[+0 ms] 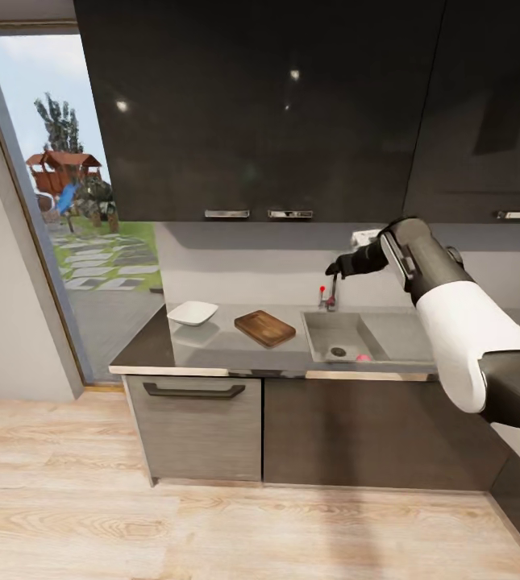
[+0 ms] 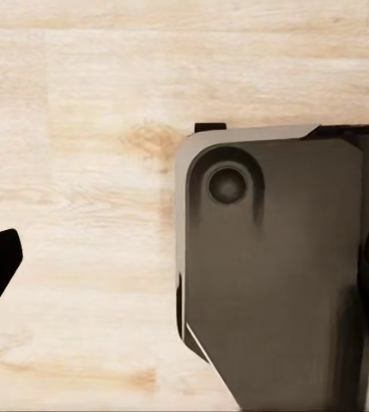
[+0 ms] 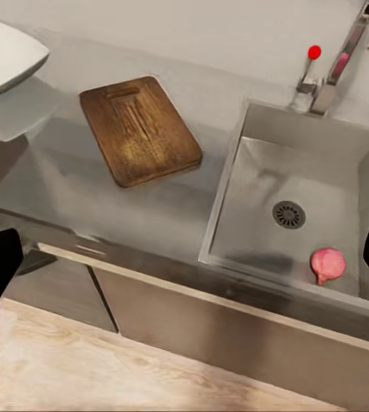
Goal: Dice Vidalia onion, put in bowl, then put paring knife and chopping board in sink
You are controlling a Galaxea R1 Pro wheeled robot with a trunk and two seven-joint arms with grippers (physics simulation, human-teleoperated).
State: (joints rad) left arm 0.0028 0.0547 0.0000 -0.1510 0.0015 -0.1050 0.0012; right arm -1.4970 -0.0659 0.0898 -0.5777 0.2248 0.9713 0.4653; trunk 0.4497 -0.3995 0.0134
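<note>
One onion [image 3: 328,264] lying in sink [image 3: 262,180], near front wall, beside drain. Right end effector [image 1: 342,266] raised high above tap, fingers spread apart. Left end effector: fingers apart, holding nothing. Board [image 3: 139,130] and bowl [image 1: 193,312] waiting on bench [image 1: 211,350]. Risk: descending steeply, clipping tap or sink rim, nudging round onion rolling away.
</note>
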